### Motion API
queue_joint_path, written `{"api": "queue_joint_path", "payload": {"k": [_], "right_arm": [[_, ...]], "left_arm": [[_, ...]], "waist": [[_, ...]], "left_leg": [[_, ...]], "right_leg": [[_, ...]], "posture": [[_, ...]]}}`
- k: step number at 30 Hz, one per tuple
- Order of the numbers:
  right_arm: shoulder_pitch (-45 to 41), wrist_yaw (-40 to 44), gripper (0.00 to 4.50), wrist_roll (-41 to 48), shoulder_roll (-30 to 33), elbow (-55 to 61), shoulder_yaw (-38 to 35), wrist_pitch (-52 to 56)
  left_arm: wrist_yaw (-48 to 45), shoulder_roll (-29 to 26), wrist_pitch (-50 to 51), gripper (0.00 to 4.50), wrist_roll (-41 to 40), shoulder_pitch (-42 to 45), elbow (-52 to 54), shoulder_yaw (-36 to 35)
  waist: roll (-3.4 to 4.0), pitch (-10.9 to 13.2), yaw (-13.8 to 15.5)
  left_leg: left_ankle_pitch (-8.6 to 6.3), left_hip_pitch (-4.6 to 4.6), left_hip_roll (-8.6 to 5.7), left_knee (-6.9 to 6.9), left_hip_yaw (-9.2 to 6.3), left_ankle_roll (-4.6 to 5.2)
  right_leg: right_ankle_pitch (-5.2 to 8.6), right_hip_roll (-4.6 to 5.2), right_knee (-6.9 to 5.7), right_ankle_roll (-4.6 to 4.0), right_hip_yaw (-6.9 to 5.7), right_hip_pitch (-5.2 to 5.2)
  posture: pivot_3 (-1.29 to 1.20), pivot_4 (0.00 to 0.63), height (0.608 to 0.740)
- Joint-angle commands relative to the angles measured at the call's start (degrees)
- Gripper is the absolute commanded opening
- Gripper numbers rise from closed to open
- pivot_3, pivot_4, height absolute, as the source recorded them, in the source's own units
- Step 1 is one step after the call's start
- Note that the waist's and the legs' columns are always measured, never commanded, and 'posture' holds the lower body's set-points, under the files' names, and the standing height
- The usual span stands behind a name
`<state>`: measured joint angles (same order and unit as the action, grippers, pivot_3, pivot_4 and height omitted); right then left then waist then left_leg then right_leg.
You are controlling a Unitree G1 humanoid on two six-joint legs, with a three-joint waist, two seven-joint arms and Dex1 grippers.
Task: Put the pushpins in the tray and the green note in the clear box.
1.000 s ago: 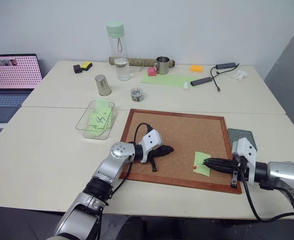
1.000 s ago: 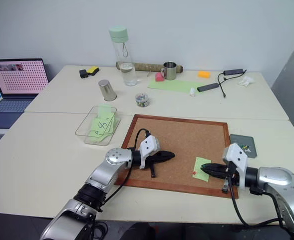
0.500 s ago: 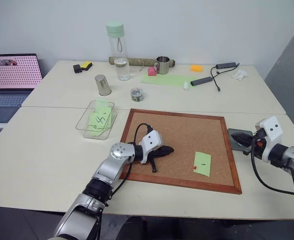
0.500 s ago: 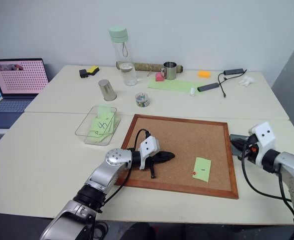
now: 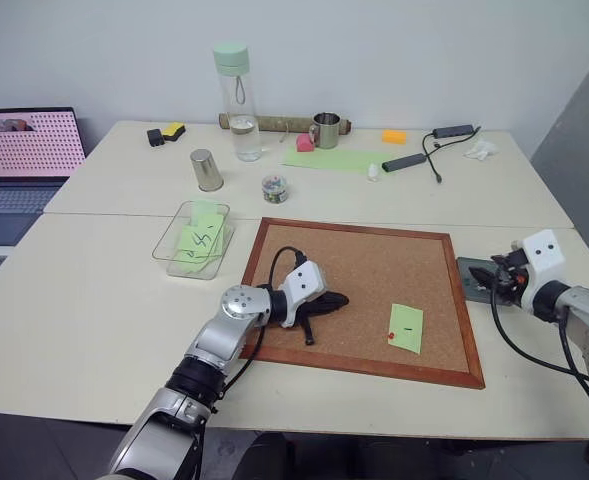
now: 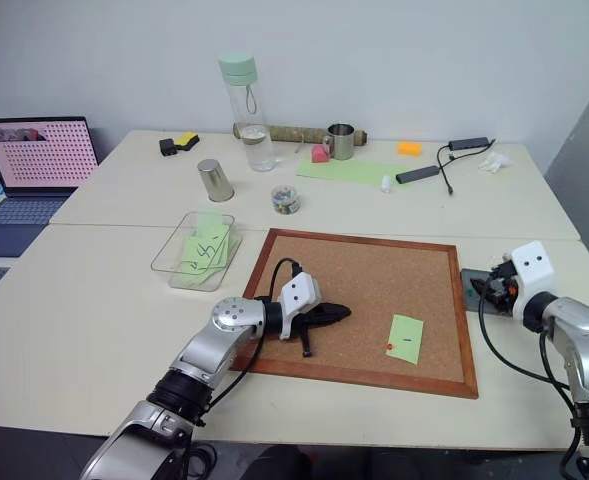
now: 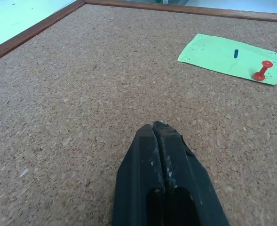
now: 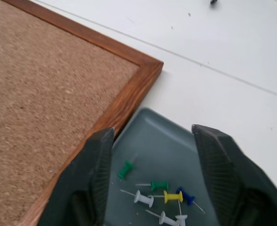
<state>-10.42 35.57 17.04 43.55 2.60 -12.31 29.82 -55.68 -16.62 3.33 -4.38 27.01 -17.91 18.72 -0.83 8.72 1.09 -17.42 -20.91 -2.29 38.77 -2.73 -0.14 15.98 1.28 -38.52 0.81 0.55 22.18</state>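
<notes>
Right gripper (image 8: 152,155) hovering over the dark-grey tray (image 8: 176,141), fingers (image 8: 93,174) spread wide apart, gripping nothing. Lying loose in the tray between those fingers: one green pushpin (image 8: 125,169) nearest the corkboard corner, then a second green one, a yellow, a blue and some white pins clustered close together. Tray sitting on the table (image 5: 104,300) just beside the right edge of the corkboard (image 5: 374,270), touching or nearly touching the wood frame; cannot tell which.

Left gripper (image 7: 158,129) hanging over bare cork on the left half of the board, black fingers pressed fully together, carrying nothing, tip pointing across toward the green note (image 7: 230,57).

Green note lying flat on the cork near the board's lower right, one short dark dash on it. Red pushpin (image 7: 261,72) sitting at the note's edge, tilted, head touching the paper.

Clear box (image 5: 192,238) resting on the table just off the board's left side, well apart from the note, already containing another green note with black scribbles.

Standing further back: clear water bottle with mint lid (image 5: 234,100), metal cup (image 5: 206,170), small jar of coloured pins (image 5: 273,188), steel mug (image 5: 325,130), pale-green sheet (image 5: 339,160). Laptop (image 5: 24,165) sitting open at far left.
</notes>
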Motion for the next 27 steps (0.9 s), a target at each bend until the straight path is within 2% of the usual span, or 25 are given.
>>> {"api": "queue_joint_path", "payload": {"k": [1,4,7,12,19,27], "right_arm": [[3.97,8.31,3.71,4.21,2.80,10.61,-0.58,-1.46],[8.75,14.10,3.71,7.08,4.45,19.39,2.00,-1.04],[10.86,15.93,3.71,6.72,4.86,24.62,7.17,-0.30],[10.42,15.99,3.71,4.39,2.72,22.98,12.49,-2.37],[8.38,16.45,3.71,2.60,-0.29,17.78,15.60,-5.20],[8.87,17.56,2.29,0.93,-1.17,15.16,16.51,-8.34]], "left_arm": [[-0.77,-0.52,1.65,0.00,1.71,-2.18,-1.52,2.06],[-0.75,-0.39,1.60,0.00,1.75,-1.97,-1.81,2.05],[-0.75,-0.10,1.46,0.00,1.85,-1.60,-2.34,2.12],[-0.82,0.17,1.30,0.00,1.93,-1.28,-2.78,2.20],[-0.68,0.02,1.51,0.00,1.89,-1.73,-2.23,2.16],[-0.49,-0.33,1.99,0.00,1.85,-2.28,-1.42,2.06]], "waist": [[0.01,0.00,0.00],[0.01,0.01,0.01],[0.00,0.02,0.04],[-0.05,0.02,0.07],[-0.03,0.02,0.15],[-0.03,0.02,0.16]], "left_leg": [[0.00,-0.01,0.00,0.00,-0.01,0.00],[-0.01,-0.01,-0.01,0.00,-0.01,0.02],[-0.01,0.01,0.01,-0.01,-0.04,0.02],[-0.01,0.01,0.00,0.03,-0.06,0.02],[-0.01,-0.01,0.01,0.00,-0.15,0.02],[-0.02,-0.02,0.01,-0.03,-0.15,0.03]], "right_leg": [[0.00,0.00,0.01,0.01,-0.01,0.00],[0.01,0.00,0.03,0.02,-0.01,-0.01],[0.02,0.00,0.06,0.04,-0.04,-0.04],[0.02,0.00,0.15,0.05,-0.06,-0.10],[-0.02,0.00,0.40,0.07,-0.13,-0.17],[-0.02,0.00,0.44,0.07,-0.14,-0.17]], "posture": [[0.00,0.150,0.740],[0.00,0.150,0.740],[0.00,0.150,0.740],[0.00,0.150,0.740],[0.00,0.150,0.740],[0.00,0.150,0.740]]}}
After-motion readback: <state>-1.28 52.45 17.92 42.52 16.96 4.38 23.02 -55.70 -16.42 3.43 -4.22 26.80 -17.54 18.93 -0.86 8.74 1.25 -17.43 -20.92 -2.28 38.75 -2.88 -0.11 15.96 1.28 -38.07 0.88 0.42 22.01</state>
